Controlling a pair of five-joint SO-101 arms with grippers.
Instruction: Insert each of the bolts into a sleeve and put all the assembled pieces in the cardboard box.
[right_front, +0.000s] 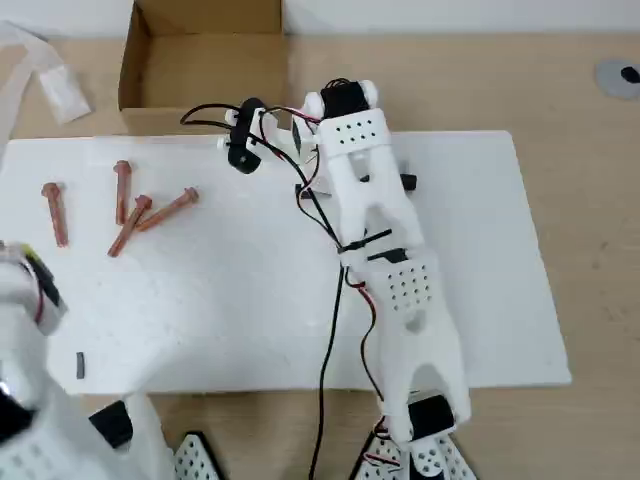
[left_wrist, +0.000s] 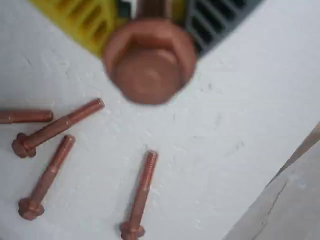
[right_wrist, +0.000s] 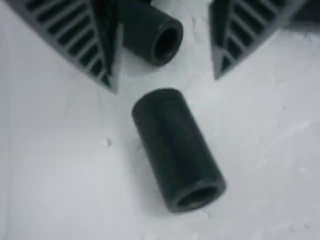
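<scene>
While the left gripper (left_wrist: 150, 25) is clamped on the held bolt (left_wrist: 150, 65), with its yellow and dark fingers tight on either side of the shank and the hexagonal head turned toward the wrist camera, four loose bolts (left_wrist: 57, 127) lie flat on the white mat (left_wrist: 225, 125) underneath. That makes five bolts in all. In the high view the loose four lie on the left part of the mat. One is off by itself at the far left, and the other three are close together nearer the middle.

The right gripper (right_wrist: 165, 77) has its fingers spread apart. The first sleeve (right_wrist: 150, 32) lies between them, close against one finger and clear of the other. The second sleeve (right_wrist: 177, 155) lies on the mat just past the fingertips, touching neither, so two sleeves can be counted here.

The cardboard box (right_front: 133, 60) stands open on the worktop (right_front: 580, 200), just beyond the far left part of the mat.
</scene>
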